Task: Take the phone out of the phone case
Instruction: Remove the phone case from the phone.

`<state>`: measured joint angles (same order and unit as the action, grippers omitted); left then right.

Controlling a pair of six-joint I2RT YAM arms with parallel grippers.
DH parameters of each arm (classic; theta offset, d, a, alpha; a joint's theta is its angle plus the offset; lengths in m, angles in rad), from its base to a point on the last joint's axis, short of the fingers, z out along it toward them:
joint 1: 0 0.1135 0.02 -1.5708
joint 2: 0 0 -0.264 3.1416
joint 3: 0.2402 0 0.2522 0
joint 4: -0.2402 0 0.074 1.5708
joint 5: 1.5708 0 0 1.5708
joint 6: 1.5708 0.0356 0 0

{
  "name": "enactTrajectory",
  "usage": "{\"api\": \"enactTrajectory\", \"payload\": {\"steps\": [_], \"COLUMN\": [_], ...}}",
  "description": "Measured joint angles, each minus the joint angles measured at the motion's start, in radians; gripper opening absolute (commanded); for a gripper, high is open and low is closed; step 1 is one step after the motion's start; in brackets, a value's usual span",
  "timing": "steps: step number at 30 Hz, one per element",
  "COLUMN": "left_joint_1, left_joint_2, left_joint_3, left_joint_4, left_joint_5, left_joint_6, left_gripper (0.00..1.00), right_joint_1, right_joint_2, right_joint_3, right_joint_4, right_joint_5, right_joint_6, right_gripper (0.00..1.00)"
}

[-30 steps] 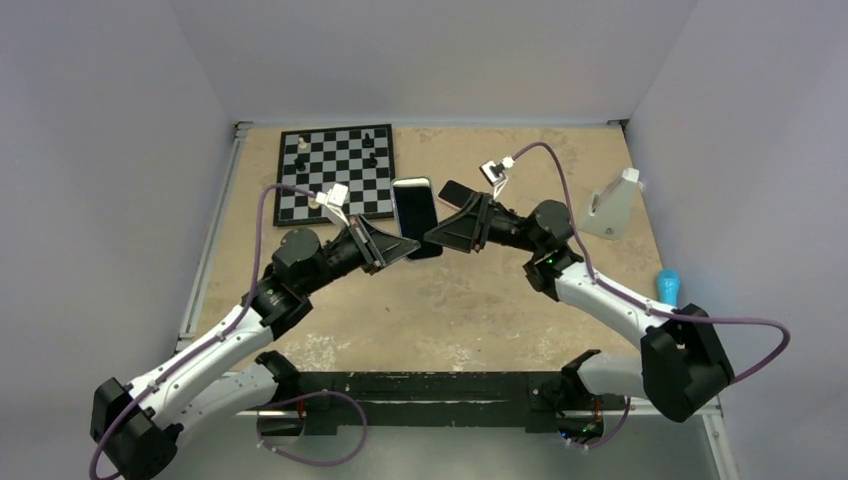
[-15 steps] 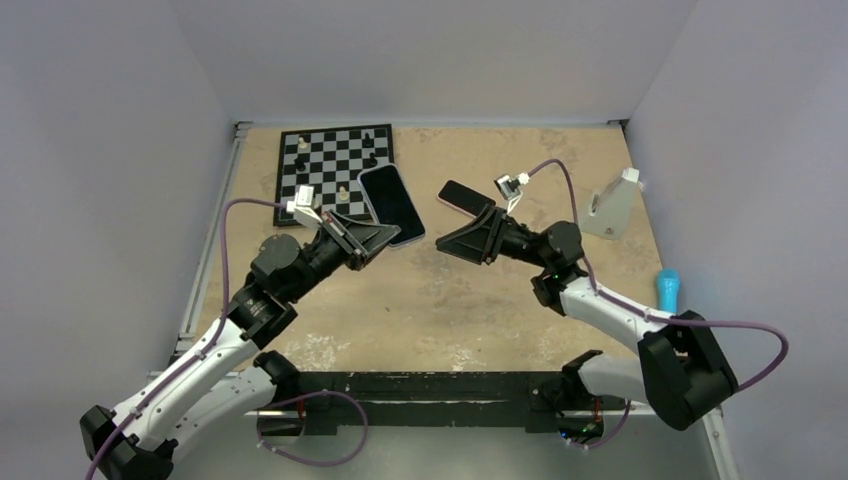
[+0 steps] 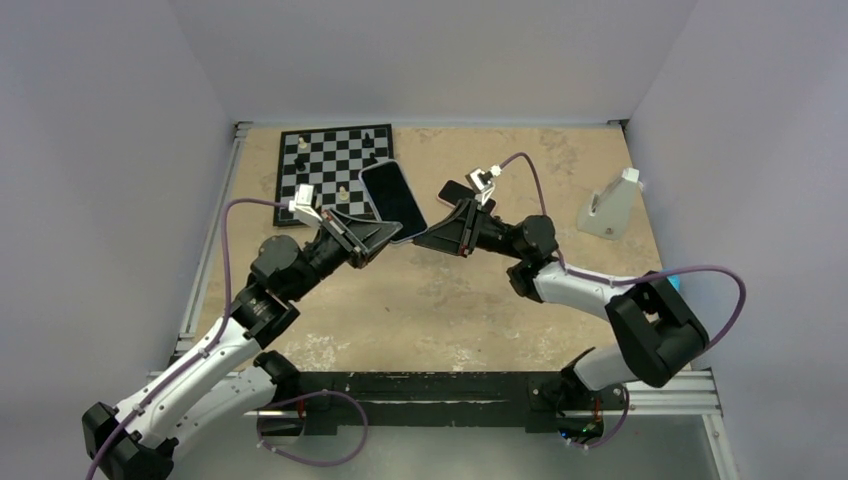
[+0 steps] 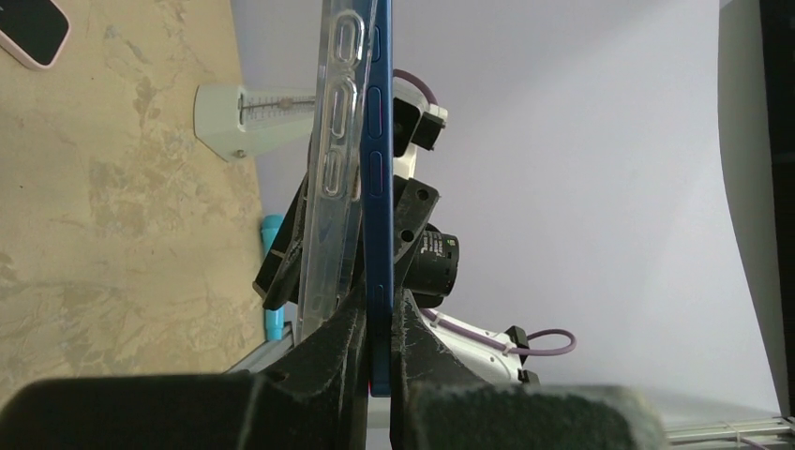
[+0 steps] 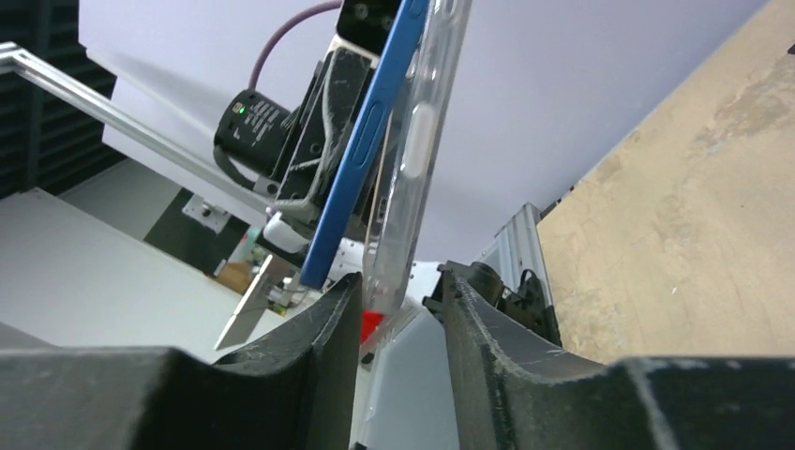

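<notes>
Phone point(image 3: 393, 200) | left gripper point(image 4: 379, 323) clamps it; right gripper point(image 5: 401, 292) part-open astride phone case point(image 5: 422, 141) (gap visible)

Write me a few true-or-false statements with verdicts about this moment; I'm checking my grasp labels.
1. The left gripper is shut on the phone. True.
2. The phone case sits flush on the phone. False: it stands off from the phone, with a gap widening toward one end.
3. The phone case's edge lies between the right gripper's fingers. True.
4. The chessboard carries no pieces. False: several pieces stand on it.
</notes>
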<state>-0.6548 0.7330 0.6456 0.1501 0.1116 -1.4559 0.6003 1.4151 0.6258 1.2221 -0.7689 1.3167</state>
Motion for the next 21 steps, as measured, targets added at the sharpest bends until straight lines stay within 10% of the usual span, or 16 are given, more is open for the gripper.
{"api": "enactTrajectory", "payload": {"steps": [7, 21], "left_joint_1": [0.000, 0.000], "left_joint_2": [0.018, 0.005], "left_joint_3": [-0.007, -0.068], "left_joint_4": [0.024, 0.038], "left_joint_5": [0.021, 0.048], "left_joint_6": [-0.012, -0.024], "left_gripper": [0.00, 0.00], "right_joint_1": [0.001, -0.013], "right_joint_2": [0.121, 0.171], "right_joint_3": [0.050, 0.284], "right_joint_4": [0.110, -0.319], "right_joint_5": [0.032, 0.301], "right_joint_6": [0.090, -0.045], "right_gripper": [0.00, 0.00]}}
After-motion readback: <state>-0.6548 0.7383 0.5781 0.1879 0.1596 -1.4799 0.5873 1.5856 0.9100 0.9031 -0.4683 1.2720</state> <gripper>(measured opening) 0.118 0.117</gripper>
